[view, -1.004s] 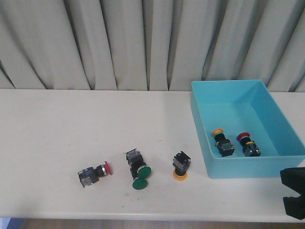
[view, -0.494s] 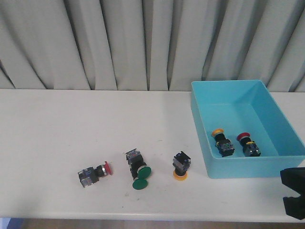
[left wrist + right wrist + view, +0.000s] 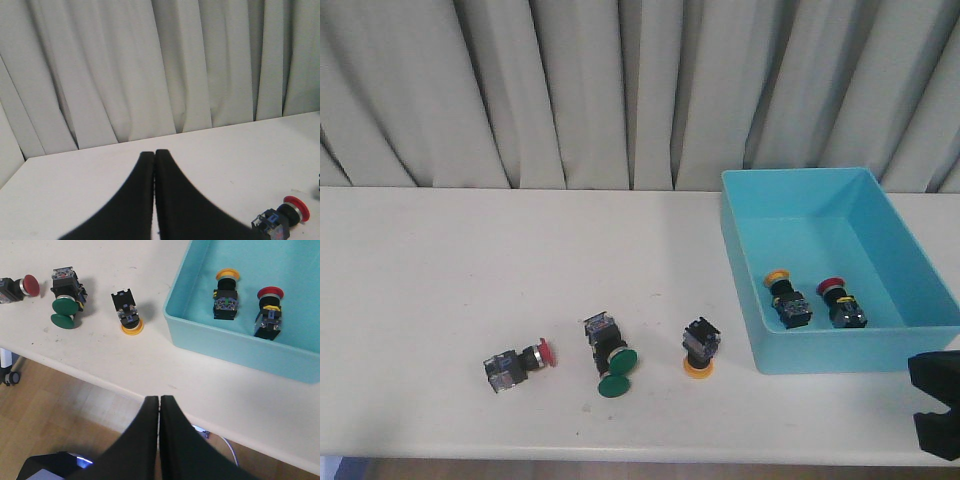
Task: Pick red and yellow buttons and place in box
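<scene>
The turquoise box (image 3: 840, 355) stands on the right of the table. Inside it lie a yellow button (image 3: 786, 296) and a red button (image 3: 840, 300), side by side near the front wall; the right wrist view shows the same yellow button (image 3: 225, 295) and red button (image 3: 268, 310). Another yellow-capped button (image 3: 700, 350) rests cap-down on the table just left of the box. My right gripper (image 3: 159, 399) is shut and empty, held off the table's front edge. My left gripper (image 3: 154, 153) is shut and empty over bare table at the left.
Two green-capped switches (image 3: 608, 356) and a small dark red switch with a clear grey body (image 3: 515, 364) lie on the table left of the yellow one. Part of my right arm (image 3: 935, 405) shows at the front right corner. Curtains hang behind the table.
</scene>
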